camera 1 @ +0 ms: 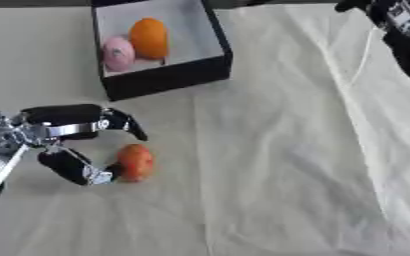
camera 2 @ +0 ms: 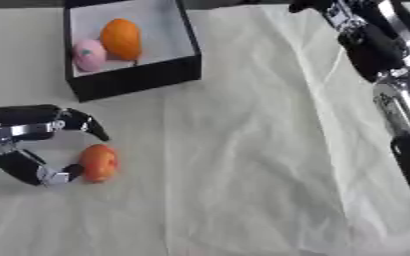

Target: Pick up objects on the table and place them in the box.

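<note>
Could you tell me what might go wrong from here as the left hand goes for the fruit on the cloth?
The left hand only partly brackets the orange-red fruit; being round, it might roll off across the cloth. The box already holds an orange and a pink thing, so a drop there could strike them.

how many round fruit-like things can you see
3: an orange one and a pink one in the box, one on the table by the left hand.
</note>
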Available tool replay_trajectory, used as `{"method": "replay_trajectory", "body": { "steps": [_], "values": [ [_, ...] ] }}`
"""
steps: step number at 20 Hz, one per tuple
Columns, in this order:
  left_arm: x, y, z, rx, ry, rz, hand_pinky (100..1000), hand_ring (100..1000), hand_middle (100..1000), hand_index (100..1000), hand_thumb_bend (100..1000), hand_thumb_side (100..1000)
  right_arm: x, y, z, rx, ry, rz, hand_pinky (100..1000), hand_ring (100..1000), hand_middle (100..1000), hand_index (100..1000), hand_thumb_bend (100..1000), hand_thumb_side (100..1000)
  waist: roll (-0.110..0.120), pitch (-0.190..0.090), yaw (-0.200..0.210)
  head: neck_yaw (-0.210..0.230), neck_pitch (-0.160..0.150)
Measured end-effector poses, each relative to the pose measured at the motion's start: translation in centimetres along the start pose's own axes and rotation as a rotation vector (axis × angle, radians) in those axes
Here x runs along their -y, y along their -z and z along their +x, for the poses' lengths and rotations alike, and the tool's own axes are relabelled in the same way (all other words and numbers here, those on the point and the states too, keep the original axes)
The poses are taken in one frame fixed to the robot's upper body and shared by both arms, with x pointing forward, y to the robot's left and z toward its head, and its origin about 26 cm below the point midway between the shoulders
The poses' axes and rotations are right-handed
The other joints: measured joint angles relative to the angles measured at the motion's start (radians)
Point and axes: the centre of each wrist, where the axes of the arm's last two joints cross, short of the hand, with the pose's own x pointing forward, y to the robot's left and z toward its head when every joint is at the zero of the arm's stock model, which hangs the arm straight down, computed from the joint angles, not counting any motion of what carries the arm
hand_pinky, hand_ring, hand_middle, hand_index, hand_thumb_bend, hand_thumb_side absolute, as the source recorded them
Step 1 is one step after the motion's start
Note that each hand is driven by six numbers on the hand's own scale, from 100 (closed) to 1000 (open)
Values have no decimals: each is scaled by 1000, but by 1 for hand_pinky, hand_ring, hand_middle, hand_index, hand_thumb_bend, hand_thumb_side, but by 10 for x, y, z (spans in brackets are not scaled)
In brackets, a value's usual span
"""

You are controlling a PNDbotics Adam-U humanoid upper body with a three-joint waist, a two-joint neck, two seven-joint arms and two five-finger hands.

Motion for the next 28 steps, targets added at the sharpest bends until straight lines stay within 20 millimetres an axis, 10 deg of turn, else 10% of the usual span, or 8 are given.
{"method": "replay_trajectory", "body": {
  "steps": [15,28],
  "values": [
    [12,16,-14,-52,32,-17,980,884,775,860,265,134,0,0,0,-10,9,-5,955,698,638,745,100,526,5,0,-2,0,0],
    [10,19,-6,4,78,52,841,790,633,673,100,237,1,-2,0,-20,9,-6,961,703,638,749,100,524,5,0,0,0,0]
  ]
}}
